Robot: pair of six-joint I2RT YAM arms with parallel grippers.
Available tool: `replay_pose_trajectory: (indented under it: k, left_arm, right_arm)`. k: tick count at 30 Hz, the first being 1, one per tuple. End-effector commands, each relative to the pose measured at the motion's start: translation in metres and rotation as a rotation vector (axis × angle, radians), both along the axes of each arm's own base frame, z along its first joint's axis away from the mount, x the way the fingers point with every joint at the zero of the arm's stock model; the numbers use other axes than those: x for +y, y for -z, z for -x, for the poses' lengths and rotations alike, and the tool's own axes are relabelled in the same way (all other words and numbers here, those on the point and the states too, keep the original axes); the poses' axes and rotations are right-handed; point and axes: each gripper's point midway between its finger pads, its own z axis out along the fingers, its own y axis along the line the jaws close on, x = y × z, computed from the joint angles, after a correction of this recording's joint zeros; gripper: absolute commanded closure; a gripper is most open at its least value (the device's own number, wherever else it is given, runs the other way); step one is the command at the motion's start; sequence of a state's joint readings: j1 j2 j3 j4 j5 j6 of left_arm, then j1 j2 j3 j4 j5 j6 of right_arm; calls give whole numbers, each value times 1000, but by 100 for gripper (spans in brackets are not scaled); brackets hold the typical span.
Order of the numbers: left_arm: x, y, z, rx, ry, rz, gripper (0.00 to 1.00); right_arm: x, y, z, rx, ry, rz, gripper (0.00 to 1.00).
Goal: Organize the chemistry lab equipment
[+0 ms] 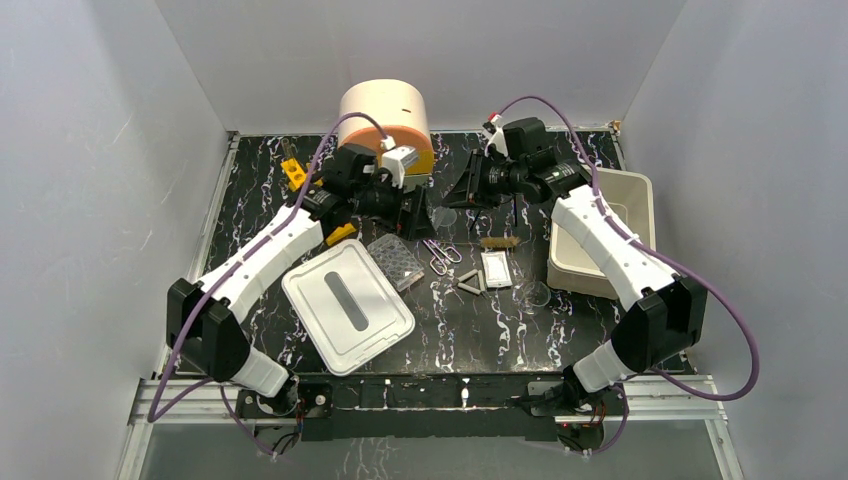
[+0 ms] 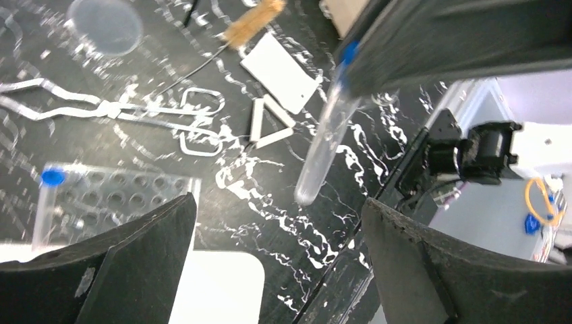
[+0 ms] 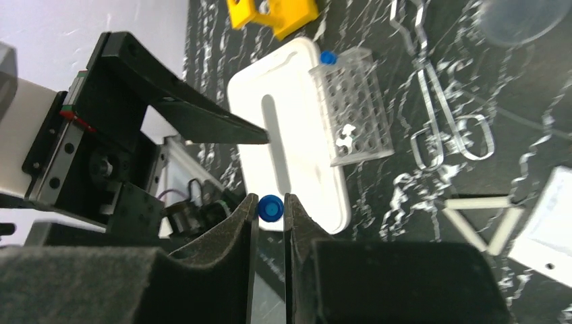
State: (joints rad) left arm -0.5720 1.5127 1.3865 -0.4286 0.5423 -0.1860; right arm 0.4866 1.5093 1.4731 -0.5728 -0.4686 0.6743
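Observation:
A clear test tube (image 2: 324, 145) with a blue cap (image 3: 271, 208) hangs above the table, and my right gripper (image 3: 271, 199) is shut on it just below the cap. My left gripper (image 2: 280, 202) is open wide right beside it, its fingers apart from the tube. Both grippers meet at the back centre (image 1: 405, 195) (image 1: 462, 188). On the table lie a clear well plate (image 1: 397, 260) holding another blue-capped tube (image 2: 50, 179), metal tongs (image 2: 135, 115), a white triangle (image 1: 472, 283), a small brush (image 1: 498, 241), a white slide box (image 1: 496, 268) and a clear round dish (image 1: 537, 293).
The white lid with a grey slot (image 1: 347, 303) lies front left. The white bin (image 1: 610, 235) stands at the right, under the right arm. The round orange drawer unit (image 1: 390, 115) is at the back, with yellow rack pieces (image 1: 292, 172) to its left.

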Motion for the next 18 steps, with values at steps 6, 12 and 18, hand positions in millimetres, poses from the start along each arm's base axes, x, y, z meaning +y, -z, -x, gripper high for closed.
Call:
replay_pose_trajectory:
  k: [6,12,18]
  left_arm:
    - [83,-25,-34,-13,-467,75,5]
    - [136,-9,-34,65,-843,89,5]
    - [163,13,-17,235,-1092,68,6]
  right_arm:
    - [-5,-6,-38,-402,58,215,79]
    - [27,5,-35,-601,42,306,80]
    - [56,14,-20,-790,39,302,80]
